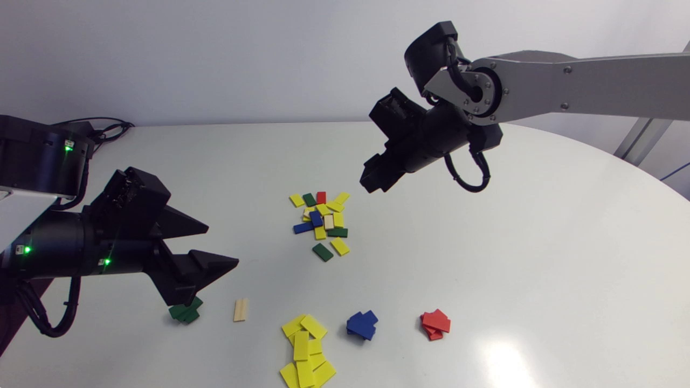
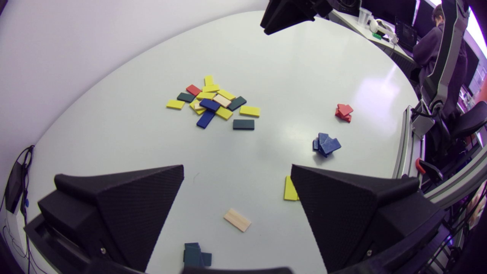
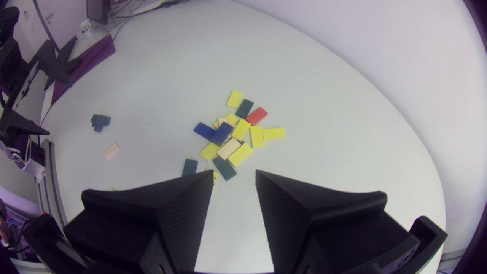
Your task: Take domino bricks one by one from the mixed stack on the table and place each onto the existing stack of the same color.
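We hold our left gripper (image 1: 222,245) wide and empty over the green stack (image 1: 186,311), while our right gripper (image 1: 372,180), narrower and also empty, hangs just beyond the mixed pile (image 1: 322,218) in the middle of the table (image 1: 512,242), well placed, we judge, to make the next pick.

Left end effector (image 2: 237,167) spread wide, empty — 1 wooden brick (image 2: 237,220) beneath, mixed pile (image 2: 213,101) ahead.

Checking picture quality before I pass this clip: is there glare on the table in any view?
Head view: a glare patch on the table beside the red stack, no brick washed out. Left wrist view: a fainter sheen beyond that stack. Right wrist view: even light over the mixed pile.
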You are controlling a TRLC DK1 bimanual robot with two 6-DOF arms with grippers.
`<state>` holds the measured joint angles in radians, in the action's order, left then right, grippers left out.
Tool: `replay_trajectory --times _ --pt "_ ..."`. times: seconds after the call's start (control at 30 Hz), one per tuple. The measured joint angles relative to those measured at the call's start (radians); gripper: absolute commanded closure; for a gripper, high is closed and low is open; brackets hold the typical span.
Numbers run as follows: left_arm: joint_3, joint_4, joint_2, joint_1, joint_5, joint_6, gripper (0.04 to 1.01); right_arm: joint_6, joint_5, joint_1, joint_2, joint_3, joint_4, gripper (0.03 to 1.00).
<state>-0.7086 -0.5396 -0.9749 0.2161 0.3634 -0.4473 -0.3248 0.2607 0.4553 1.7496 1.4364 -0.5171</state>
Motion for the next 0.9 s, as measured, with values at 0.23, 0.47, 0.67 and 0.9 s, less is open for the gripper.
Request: replay_trajectory --times 0.23,0.47,0.67,0.9 --pt "0.002 0.032 0.0 -0.069 0.014 -0.013 0.041 0.016 -0.007 0.037 0.021 0.009 0.0 0.07" --pt "0.002 0.053 -0.026 -0.101 0.027 -0.035 0.041 0.019 -0.011 0.06 0.056 0.019 0.0 0.07" --pt "0.002 0.105 -0.089 -0.148 0.046 -0.059 0.041 0.019 -0.03 0.084 0.093 0.037 0.0 0.075" --pt "0.002 0.144 -0.177 -0.209 0.074 -0.088 0.041 0.019 -0.035 0.122 0.168 0.053 0.0 0.087"
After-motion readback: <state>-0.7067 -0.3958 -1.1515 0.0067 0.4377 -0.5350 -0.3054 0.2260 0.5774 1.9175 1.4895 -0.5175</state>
